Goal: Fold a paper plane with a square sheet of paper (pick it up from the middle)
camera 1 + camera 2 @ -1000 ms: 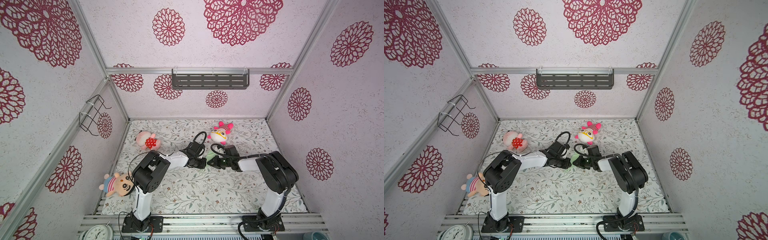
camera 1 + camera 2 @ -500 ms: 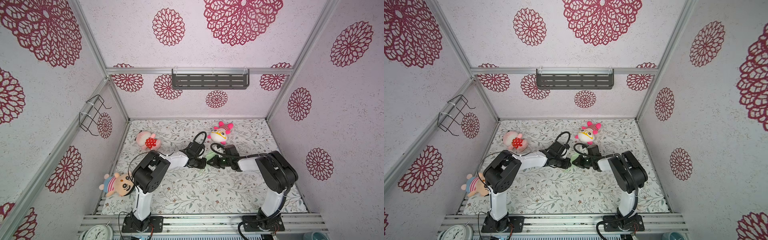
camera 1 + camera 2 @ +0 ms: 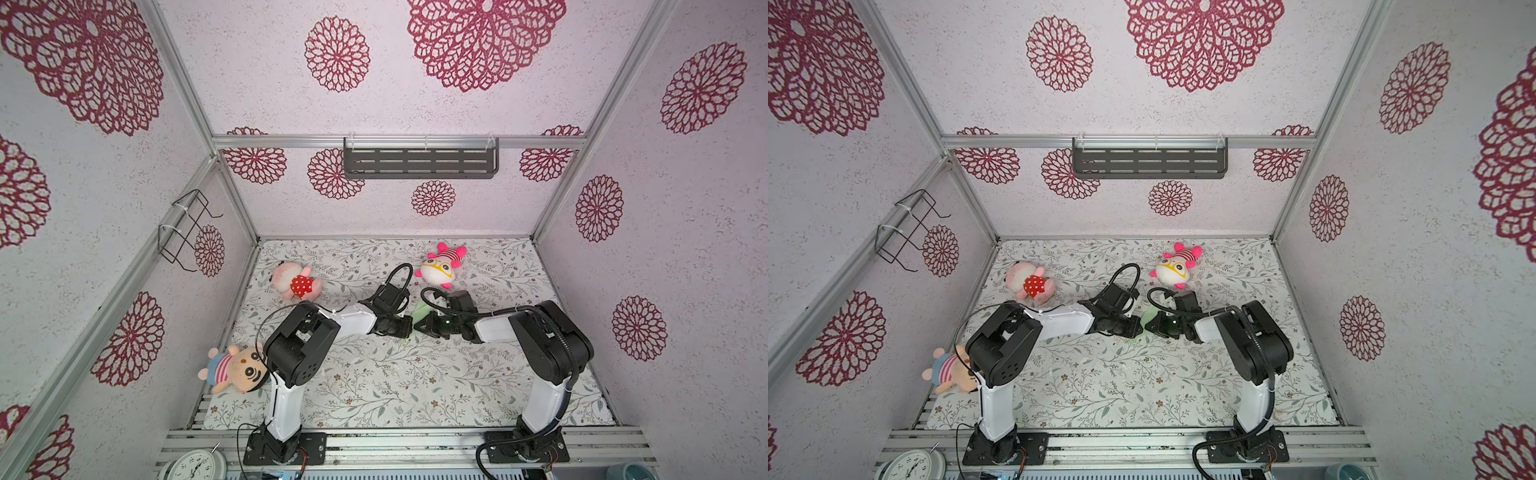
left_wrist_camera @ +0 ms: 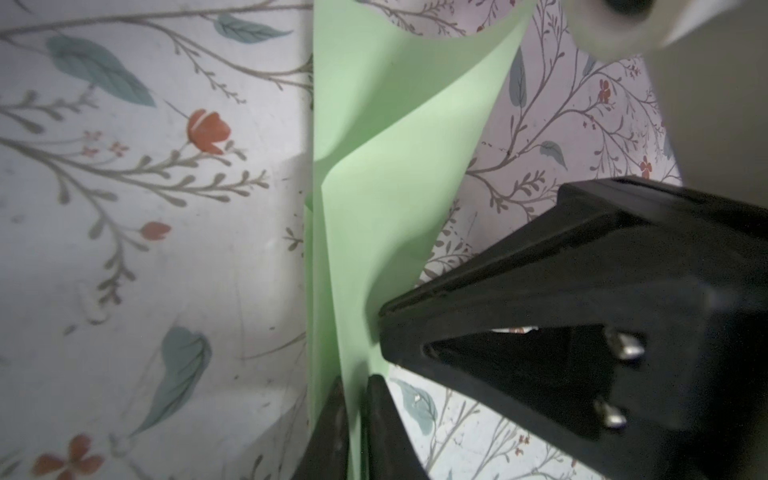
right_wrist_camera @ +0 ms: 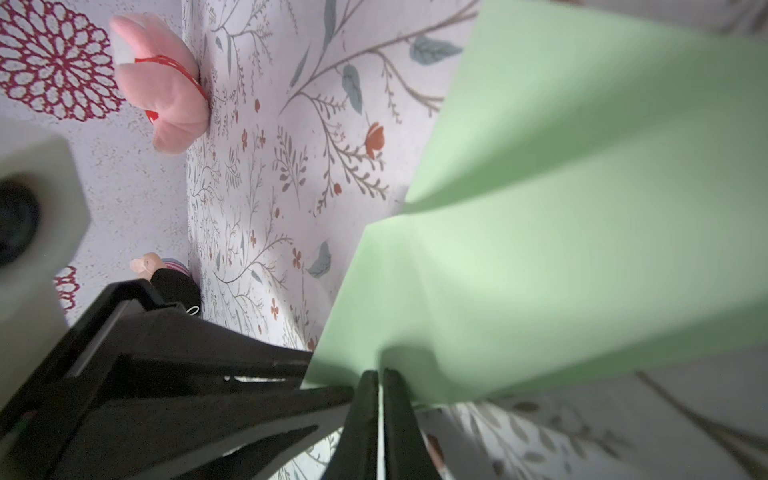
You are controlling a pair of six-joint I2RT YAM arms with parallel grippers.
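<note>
Floral worktop (image 3: 374, 386) spreads underfoot; toward its middle the left tool (image 3: 409, 329), reaching from nine o'clock, and the right tool (image 3: 419, 327), from three o'clock, each pinch the creased mint-green paper (image 3: 420, 309) held between them.

Plush toys around my floral tabletop (image 3: 374, 382)
I see a red-dressed pink plush (image 3: 296, 284) and a bespectacled white plush (image 3: 441, 266) far back, a striped-shirt doll (image 3: 232, 370) at the left edge, a clock (image 3: 195, 465) in front.
</note>
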